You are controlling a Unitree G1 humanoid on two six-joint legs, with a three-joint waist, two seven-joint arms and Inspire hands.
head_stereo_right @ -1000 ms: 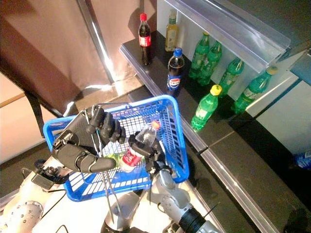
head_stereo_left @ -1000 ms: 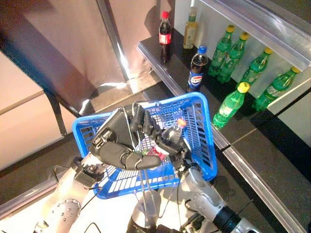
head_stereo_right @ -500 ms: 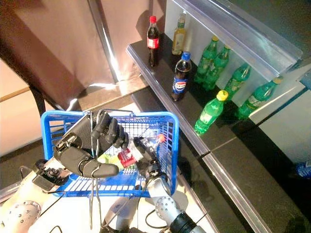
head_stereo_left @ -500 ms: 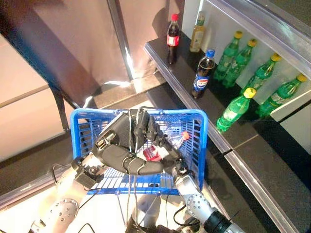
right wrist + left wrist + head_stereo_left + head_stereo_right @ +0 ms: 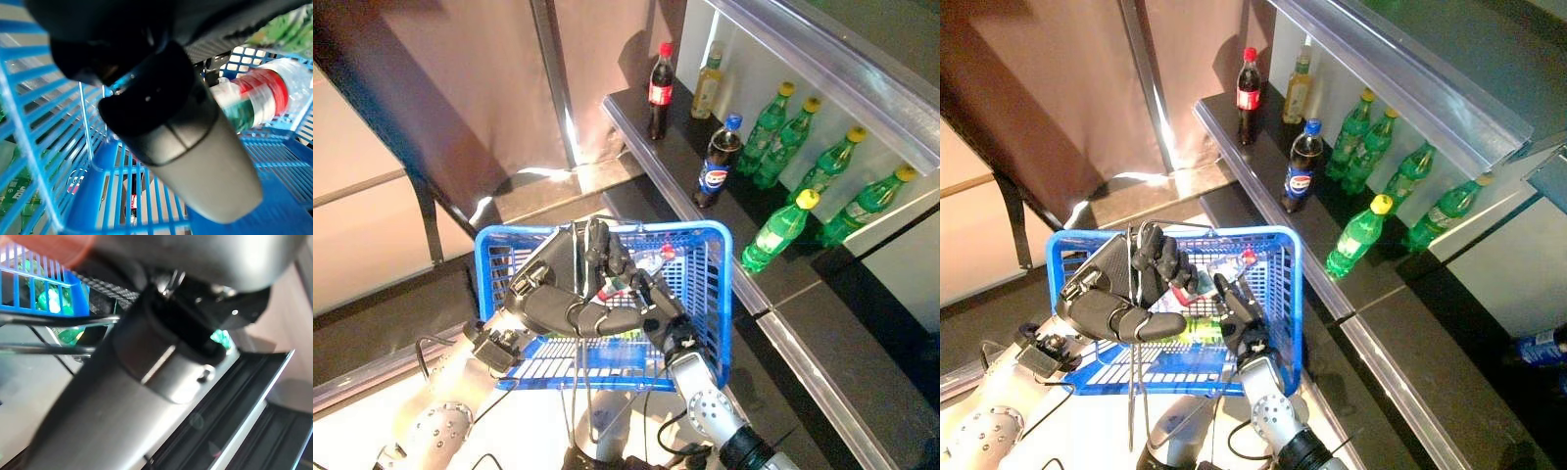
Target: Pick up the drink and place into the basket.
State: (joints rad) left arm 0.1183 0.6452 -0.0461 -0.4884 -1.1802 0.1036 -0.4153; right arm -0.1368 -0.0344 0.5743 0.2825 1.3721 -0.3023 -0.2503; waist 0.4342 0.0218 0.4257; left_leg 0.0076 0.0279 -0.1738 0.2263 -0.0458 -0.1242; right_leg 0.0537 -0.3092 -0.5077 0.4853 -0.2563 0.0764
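Note:
I hold the blue wire basket (image 5: pixel 607 231) up in front of me; my left hand (image 5: pixel 556 300) is curled round its thin metal handles (image 5: pixel 1133 392). A clear drink bottle (image 5: pixel 1224 269) with a red label and red cap lies tilted inside the basket, also seen past the thumb in the right wrist view (image 5: pixel 254 95). My right hand (image 5: pixel 1244 328) reaches into the basket from below. Its fingers (image 5: pixel 1226 292) are straight, just under the bottle and not wrapped round it.
A green bottle (image 5: pixel 1197 328) lies on the basket floor. On the dark shelf (image 5: pixel 641 132) to the right stand a red-capped cola bottle (image 5: pixel 658 88), a yellowish bottle (image 5: pixel 708 86), a blue-capped cola bottle (image 5: pixel 717 166) and several green bottles (image 5: pixel 775 229).
The view has shifted. The basket went from tilted to level. My right hand carried the drink down into the basket and its fingers have straightened off it.

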